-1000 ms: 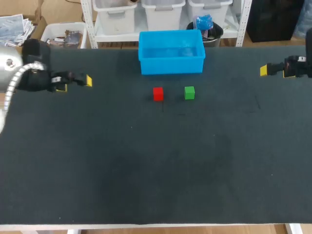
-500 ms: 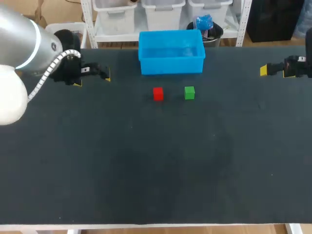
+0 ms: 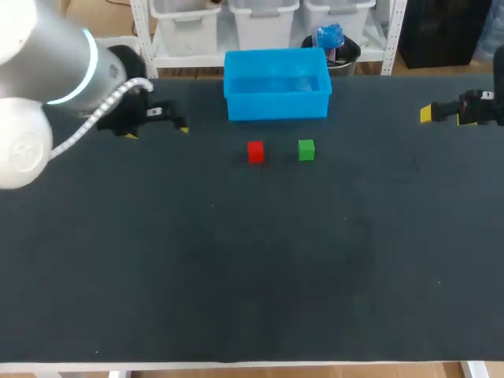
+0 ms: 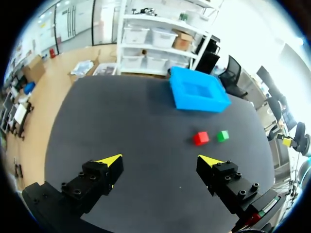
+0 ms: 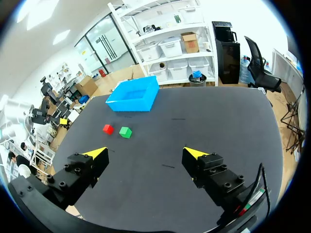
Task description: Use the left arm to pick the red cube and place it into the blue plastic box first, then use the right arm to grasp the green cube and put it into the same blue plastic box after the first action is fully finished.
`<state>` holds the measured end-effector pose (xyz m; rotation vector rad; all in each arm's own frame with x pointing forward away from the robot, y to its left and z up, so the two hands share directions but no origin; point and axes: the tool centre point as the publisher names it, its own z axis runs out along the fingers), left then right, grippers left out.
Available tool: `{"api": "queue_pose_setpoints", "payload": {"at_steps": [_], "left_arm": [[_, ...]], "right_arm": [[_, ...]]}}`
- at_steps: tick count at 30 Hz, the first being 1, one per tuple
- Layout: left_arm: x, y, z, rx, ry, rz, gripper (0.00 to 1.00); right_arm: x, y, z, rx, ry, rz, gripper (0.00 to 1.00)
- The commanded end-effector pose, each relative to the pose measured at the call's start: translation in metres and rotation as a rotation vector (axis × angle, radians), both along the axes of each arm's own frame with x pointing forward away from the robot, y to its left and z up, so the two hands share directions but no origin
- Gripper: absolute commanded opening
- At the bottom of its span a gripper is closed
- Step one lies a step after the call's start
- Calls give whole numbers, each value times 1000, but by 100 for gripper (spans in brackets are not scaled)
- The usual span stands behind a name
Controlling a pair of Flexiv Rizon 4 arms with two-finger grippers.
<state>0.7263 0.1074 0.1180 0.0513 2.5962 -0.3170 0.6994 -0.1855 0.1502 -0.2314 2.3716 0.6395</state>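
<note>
- The desk [image 3: 252, 276] is a dark mat with a pale strip along its near edge.
- The red cube [image 3: 255, 151] sits flat on the desk in the far half, a little left of the middle between the side edges.
- The green cube [image 3: 306, 150] sits just to its right, in the same row. The two are near each other but apart, with a strip of mat between them.
- Both cubes lie on the mat, touched by nothing. Neither is in the box.
- The left arm [image 3: 55, 71] comes in over the far left corner of the desk. The left tool [image 4: 160, 160] hangs above the mat near the far edge, well to the left of the red cube.
- Its yellow-tipped fingers [image 4: 111, 160] stand wide apart with only bare mat between them. In its wrist view both cubes and the box lie ahead of it, off toward its right finger.
- The right arm [image 3: 480, 109] reaches in only a little at the right edge of the desk. The right tool [image 5: 146, 153] is over the far right part, well apart from the green cube.
- Its fingers are also spread wide and hold nothing. The cubes and the box lie well ahead of it, beyond its left finger.
- The blue plastic box [image 3: 277, 106] stands upright against the far edge, about midway between the side edges. Its open top faces up, and it is just behind the two cubes. No cube shows inside it.
</note>
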Motion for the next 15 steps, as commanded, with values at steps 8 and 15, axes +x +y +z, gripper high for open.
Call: {"api": "queue_pose_setpoints", "payload": {"at_steps": [8,15], "left_arm": [[37,-67,-20,94,104,4,100],[45,-88,-33,97,173,-7,100]], "right_arm": [[0,0,0,-2,0,-1,100],[0,0,0,-2,0,-1,100]]}}
